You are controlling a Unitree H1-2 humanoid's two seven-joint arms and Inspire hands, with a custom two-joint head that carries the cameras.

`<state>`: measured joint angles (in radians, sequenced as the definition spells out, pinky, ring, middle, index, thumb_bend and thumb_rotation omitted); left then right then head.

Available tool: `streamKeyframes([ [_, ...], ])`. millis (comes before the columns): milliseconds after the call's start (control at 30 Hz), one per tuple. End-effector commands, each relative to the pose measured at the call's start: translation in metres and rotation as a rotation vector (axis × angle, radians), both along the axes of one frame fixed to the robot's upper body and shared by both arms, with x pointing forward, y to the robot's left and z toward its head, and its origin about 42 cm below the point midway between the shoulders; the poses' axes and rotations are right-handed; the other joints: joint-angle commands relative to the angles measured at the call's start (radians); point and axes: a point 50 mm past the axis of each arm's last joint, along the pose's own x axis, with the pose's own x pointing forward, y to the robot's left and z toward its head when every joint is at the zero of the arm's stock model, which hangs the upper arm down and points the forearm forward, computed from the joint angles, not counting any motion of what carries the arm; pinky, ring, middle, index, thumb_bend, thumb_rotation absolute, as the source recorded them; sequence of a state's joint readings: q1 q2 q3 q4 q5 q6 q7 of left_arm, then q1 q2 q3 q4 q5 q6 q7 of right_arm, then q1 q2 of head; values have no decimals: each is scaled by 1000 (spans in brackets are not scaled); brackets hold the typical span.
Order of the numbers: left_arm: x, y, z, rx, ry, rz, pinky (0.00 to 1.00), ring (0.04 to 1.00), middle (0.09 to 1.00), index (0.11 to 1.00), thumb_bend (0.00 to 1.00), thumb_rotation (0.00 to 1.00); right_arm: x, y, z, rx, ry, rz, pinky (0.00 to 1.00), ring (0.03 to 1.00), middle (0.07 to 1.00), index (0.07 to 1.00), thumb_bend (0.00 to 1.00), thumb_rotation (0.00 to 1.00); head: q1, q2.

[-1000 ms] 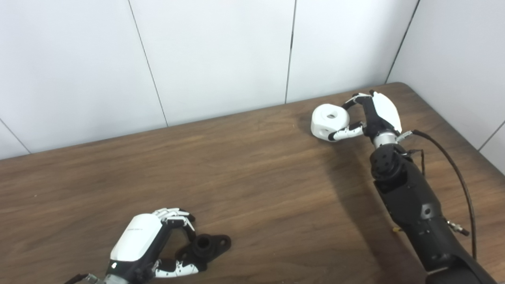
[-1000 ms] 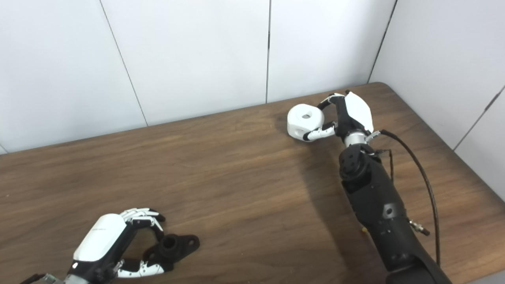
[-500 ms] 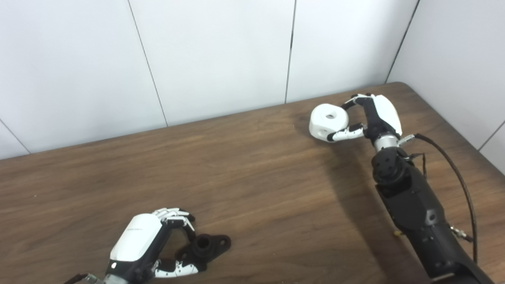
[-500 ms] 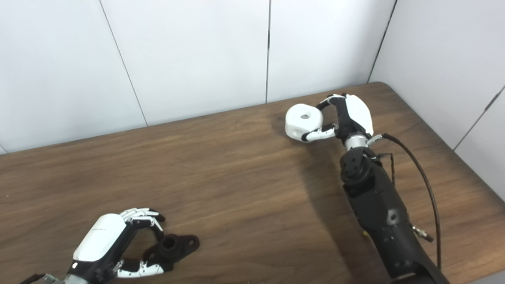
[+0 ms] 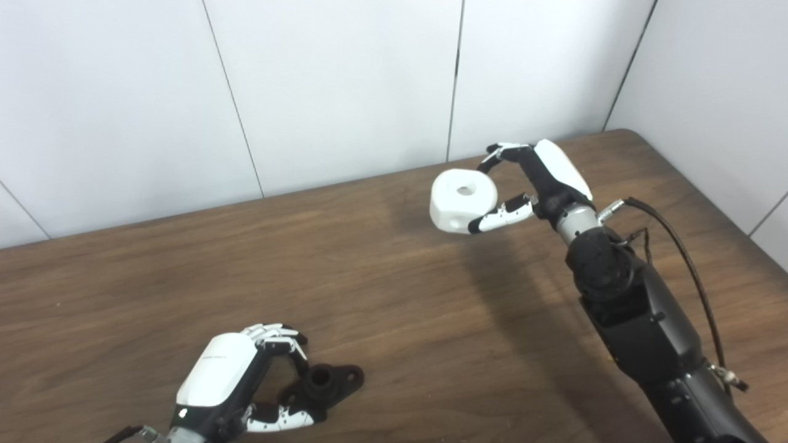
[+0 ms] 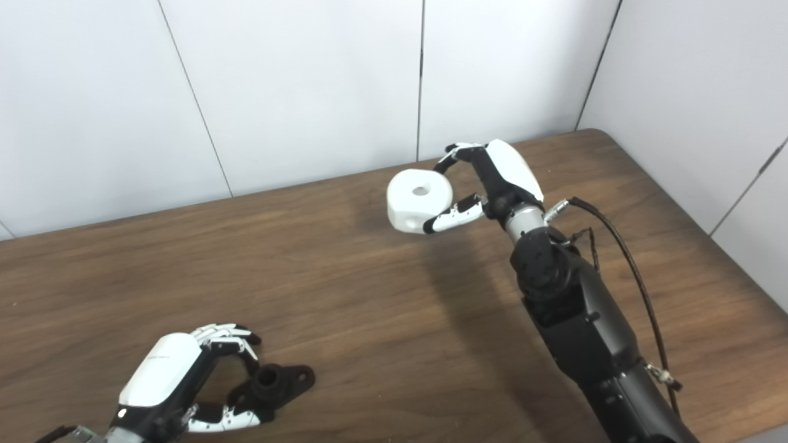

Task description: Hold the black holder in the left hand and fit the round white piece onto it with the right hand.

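A: Right hand (image 5: 535,184), where and how?
B: Far right. Pinching piece (image 5: 463,200), fingers on far side, thumb on near side. Seemingly held clear of table (image 5: 394,307), judging by shadow below. Hole of piece facing up.
A: And left hand (image 5: 240,381)?
B: Near left, curled around left end of holder (image 5: 323,384), fingers behind, thumb in front. Appears closed on it. Holder low, apparently resting on table.
A: Long axis of holder?
B: Lying left to right, turned slightly toward far. Socket opening upward, flat ear sticking out to right, away from palm.
A: Which way from piece to holder, then?
B: Toward near and left, well apart, most of table between. Right hand nearer to piece, left hand nearer to holder, so no swap needed.
A: Needed for coming move?
B: Probably a long carry toward near left, keeping hole upright to match socket, then lowering from above. Perhaps also raising holder to meet it. One risk: thumb on near side of piece, possibly in the way at seating.
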<state>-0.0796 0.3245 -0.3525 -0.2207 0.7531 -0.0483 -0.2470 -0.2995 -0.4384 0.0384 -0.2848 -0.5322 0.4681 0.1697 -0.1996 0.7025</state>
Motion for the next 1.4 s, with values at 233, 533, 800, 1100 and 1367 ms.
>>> streamKeyframes([
  [233, -8, -17, -6, 28, 52, -13, 889, 839, 762, 483, 523, 52, -32, 29, 30, -39, -63, 153, 1000, 888, 821, 484, 523, 141, 74, 29],
  [533, -9, -27, -6, 18, 57, -2, 889, 840, 762, 482, 524, 54, -59, 60, 20, 3, -16, 273, 1000, 909, 839, 484, 525, 139, 138, 55],
  [800, -10, -33, -8, 23, 55, 6, 893, 837, 762, 483, 524, 54, -73, 84, 11, 20, 14, 365, 1000, 909, 845, 483, 524, 139, 171, 63],
  [1100, -8, -39, -12, 24, 63, 14, 897, 838, 765, 483, 524, 54, -75, 104, 6, 49, -8, 433, 1000, 889, 837, 483, 525, 137, 219, 57],
  [1367, -7, -44, -18, 22, 71, 17, 907, 845, 771, 483, 524, 54, -77, 116, 2, 64, -9, 471, 1000, 896, 841, 483, 524, 138, 235, 49],
])
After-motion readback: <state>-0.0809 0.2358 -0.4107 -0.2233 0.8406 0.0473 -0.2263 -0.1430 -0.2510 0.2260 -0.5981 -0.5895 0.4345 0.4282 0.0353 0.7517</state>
